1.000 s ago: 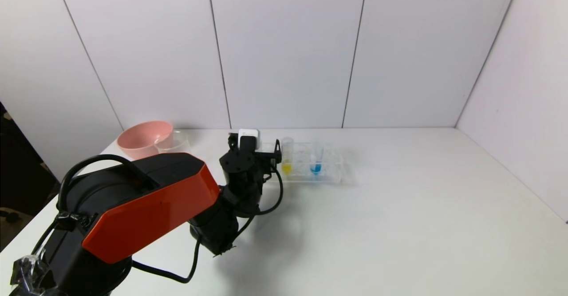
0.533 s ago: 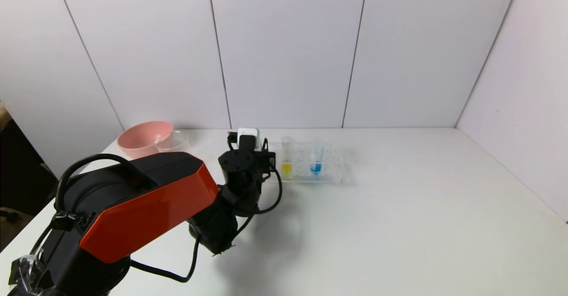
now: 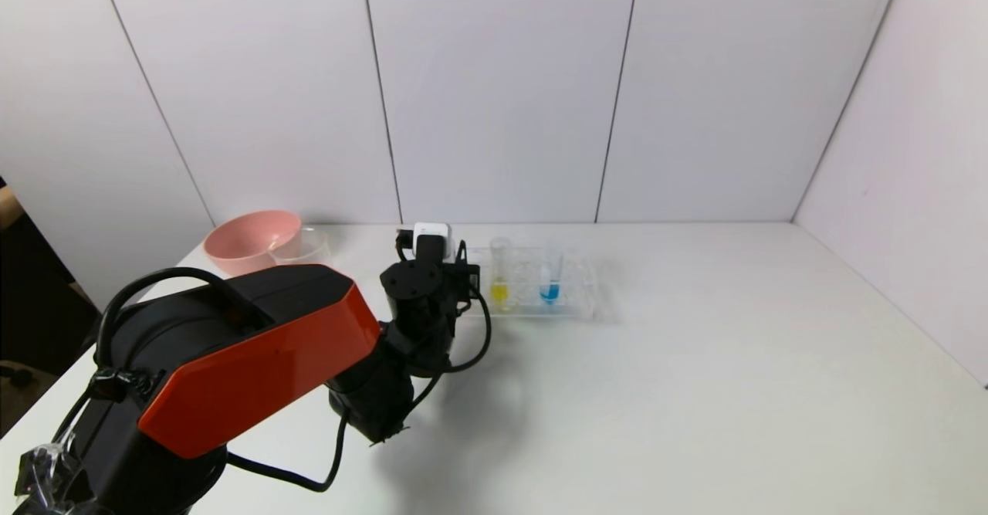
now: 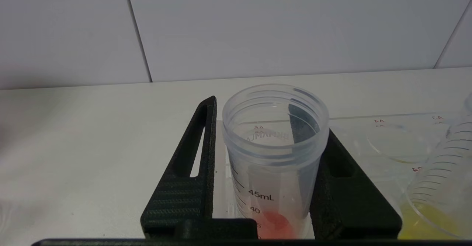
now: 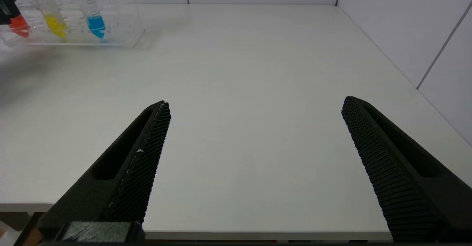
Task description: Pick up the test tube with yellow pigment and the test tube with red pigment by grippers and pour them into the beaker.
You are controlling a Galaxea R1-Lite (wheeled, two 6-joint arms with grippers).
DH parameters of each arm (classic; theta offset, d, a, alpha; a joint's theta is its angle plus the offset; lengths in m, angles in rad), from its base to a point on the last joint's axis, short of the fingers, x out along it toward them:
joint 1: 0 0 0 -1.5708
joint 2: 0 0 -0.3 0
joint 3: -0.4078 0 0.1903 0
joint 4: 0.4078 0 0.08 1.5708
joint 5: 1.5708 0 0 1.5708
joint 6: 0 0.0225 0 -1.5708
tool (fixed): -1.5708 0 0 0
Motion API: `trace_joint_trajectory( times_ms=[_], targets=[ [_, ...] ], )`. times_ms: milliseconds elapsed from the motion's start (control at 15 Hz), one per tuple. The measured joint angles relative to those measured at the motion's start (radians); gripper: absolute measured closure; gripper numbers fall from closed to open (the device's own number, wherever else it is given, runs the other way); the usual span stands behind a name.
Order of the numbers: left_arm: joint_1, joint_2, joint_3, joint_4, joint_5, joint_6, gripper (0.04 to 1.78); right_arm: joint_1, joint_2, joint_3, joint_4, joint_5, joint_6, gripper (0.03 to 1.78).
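My left gripper (image 3: 432, 262) is at the left end of the clear tube rack (image 3: 575, 293). It is shut on the test tube with red pigment (image 4: 274, 165), which stands upright in the rack with a finger on each side of its upper part. The gripper hides that tube in the head view; it also shows in the right wrist view (image 5: 18, 25). The test tube with yellow pigment (image 3: 499, 277) stands in the rack just right of the gripper. The beaker (image 3: 302, 246) stands at the far left of the table, well apart from the gripper. My right gripper (image 5: 254, 106) is open and empty over the table's front edge.
A blue-bottomed tube (image 3: 549, 279) stands in the rack to the right of the yellow one. A pink bowl (image 3: 247, 241) touches the beaker's left side. White walls close the table at the back and right. My left arm's orange link (image 3: 255, 353) fills the near left.
One second ago my left gripper's fingers were wider, one right beside the yellow tube. They have drawn in around the red tube. Nothing has moved in the last half second.
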Motion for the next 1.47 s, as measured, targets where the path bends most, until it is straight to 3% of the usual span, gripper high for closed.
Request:
trace_joint_trajectory(
  times_ms=[1067,1133,1200,1467],
  targets=[
    [-0.002,-0.014,0.008,0.001,0.003,0.013,1.12,0.0,0.0,0.0,0.0,0.0,0.0,0.11],
    [-0.002,-0.017,0.009,0.0,0.003,0.013,1.15,0.0,0.0,0.0,0.0,0.0,0.0,0.11],
    [-0.005,-0.021,0.009,-0.007,0.005,0.013,1.29,0.0,0.0,0.0,0.0,0.0,0.0,0.11],
    [-0.004,-0.033,0.014,-0.002,0.01,0.013,1.29,0.0,0.0,0.0,0.0,0.0,0.0,0.11]
  ],
)
